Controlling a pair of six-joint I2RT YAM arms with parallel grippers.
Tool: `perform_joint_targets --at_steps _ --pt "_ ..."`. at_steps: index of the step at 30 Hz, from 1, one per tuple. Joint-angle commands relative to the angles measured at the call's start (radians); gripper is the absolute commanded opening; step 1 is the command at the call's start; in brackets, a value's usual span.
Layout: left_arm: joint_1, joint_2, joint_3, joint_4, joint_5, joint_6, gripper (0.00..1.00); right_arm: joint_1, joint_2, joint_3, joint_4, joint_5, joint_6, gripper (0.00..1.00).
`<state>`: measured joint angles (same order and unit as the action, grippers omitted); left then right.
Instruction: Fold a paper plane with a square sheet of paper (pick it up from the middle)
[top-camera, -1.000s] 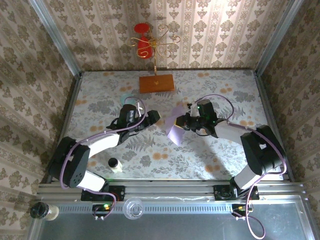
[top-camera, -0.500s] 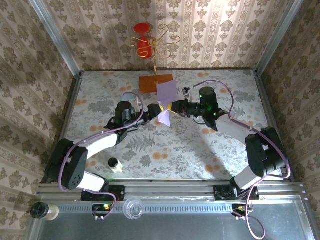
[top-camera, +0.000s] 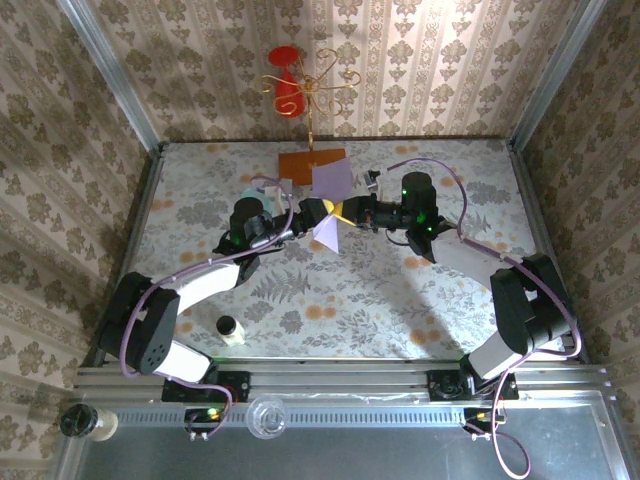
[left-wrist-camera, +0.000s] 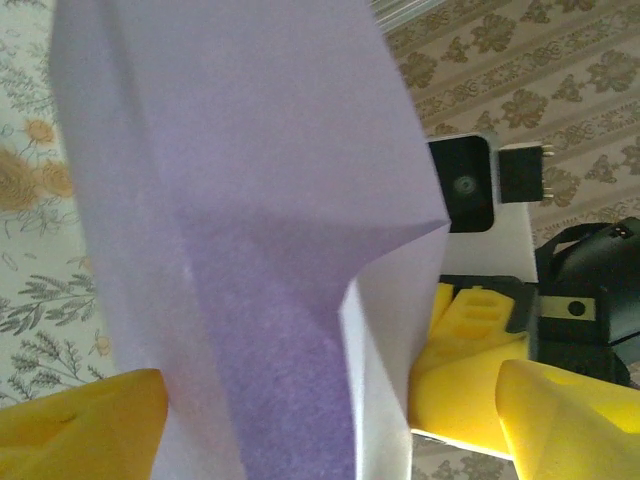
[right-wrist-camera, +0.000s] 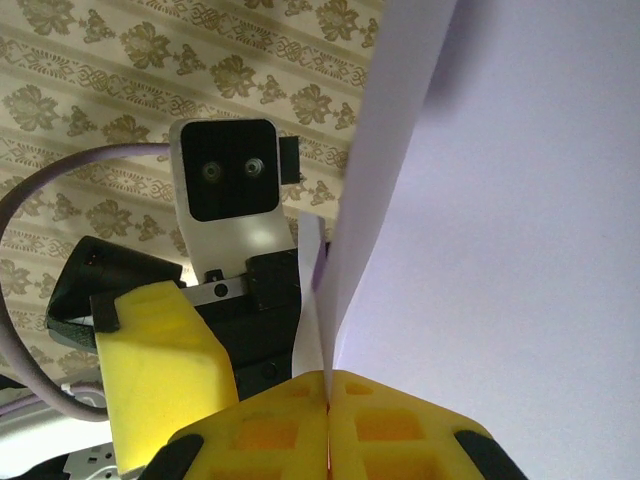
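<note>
Your right gripper (right-wrist-camera: 328, 385) has its ribbed yellow pads pressed together on the thin, matte, creased pale lilac paper sheet (top-camera: 331, 184), held above the floral tabletop (top-camera: 400, 300). Your left gripper (left-wrist-camera: 325, 430) stands spread, the sheet between its fingers.

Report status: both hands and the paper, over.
Right hand shut on the part-folded sheet of paper, held above the table. Left hand open, straddling its lower part. Wooden board just beyond.
</note>
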<state>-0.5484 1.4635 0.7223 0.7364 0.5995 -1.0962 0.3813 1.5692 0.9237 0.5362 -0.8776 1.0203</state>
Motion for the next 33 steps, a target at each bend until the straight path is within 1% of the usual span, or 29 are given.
perform_joint_targets --at_steps 1,5,9,13,21,33 --pt "0.005 -0.003 0.007 0.070 0.016 -0.009 0.81 -0.002 -0.025 -0.012 0.033 -0.039 0.009 0.09" --pt "0.013 -0.018 -0.005 0.076 0.005 -0.005 0.68 -0.002 -0.028 -0.015 0.026 -0.031 0.007 0.09" --pt "0.021 -0.035 -0.016 0.074 -0.004 0.004 0.58 -0.005 -0.028 -0.017 0.020 -0.028 0.005 0.09" --pt "0.029 -0.044 -0.024 0.063 -0.007 0.016 0.54 -0.007 -0.028 -0.018 0.019 -0.027 0.004 0.09" --pt "0.036 -0.056 -0.024 0.049 -0.011 0.035 0.39 -0.009 -0.023 -0.019 0.004 -0.028 -0.002 0.10" --pt "0.040 -0.058 -0.010 0.014 -0.008 0.049 0.28 -0.016 -0.024 -0.021 -0.018 -0.023 -0.014 0.14"
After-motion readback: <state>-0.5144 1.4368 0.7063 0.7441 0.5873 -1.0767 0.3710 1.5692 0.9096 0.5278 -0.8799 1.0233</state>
